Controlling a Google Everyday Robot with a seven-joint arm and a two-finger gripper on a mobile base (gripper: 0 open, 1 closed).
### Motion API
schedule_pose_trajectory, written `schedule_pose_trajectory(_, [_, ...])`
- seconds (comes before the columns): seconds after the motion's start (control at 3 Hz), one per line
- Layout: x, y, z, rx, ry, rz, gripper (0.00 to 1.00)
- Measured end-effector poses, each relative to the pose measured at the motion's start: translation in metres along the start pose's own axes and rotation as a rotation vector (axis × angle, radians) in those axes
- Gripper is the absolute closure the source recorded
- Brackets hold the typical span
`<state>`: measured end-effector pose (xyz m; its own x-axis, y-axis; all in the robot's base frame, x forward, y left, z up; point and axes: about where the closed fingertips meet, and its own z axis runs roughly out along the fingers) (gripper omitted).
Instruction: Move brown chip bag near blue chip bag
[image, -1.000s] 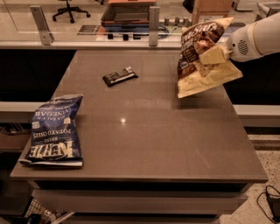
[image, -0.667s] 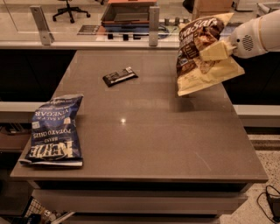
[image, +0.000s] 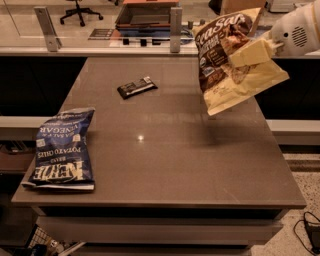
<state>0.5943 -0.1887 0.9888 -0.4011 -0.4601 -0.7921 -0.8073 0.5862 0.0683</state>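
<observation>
The brown chip bag (image: 231, 62), pale tan with a dark brown panel and white script, hangs in the air above the table's far right part. My gripper (image: 256, 51) comes in from the upper right and is shut on the bag's right side, holding it clear of the tabletop. The blue chip bag (image: 62, 150) lies flat at the table's near left corner, far from the held bag.
A small dark candy bar (image: 136, 87) lies on the brown table (image: 170, 150) toward the far left-middle. A glass partition with metal posts (image: 175, 27) runs along the table's far edge. A cable lies on the floor at the lower right (image: 310, 232).
The gripper has lifted the brown chip bag a little higher and shifted it slightly left. The blue bag and candy bar have not moved.
</observation>
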Motion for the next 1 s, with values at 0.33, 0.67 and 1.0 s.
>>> schedule_pose_trajectory(0.33, [-0.002,0.038,-0.016,-0.039,0.051,-0.031,1.00])
schedule_pose_trajectory(0.67, [0.002,0.079,-0.024,-0.040,0.080,-0.032,1.00])
schedule_pose_trajectory(1.0, [0.012,0.116,-0.027,-0.008,0.078,0.005,1.00])
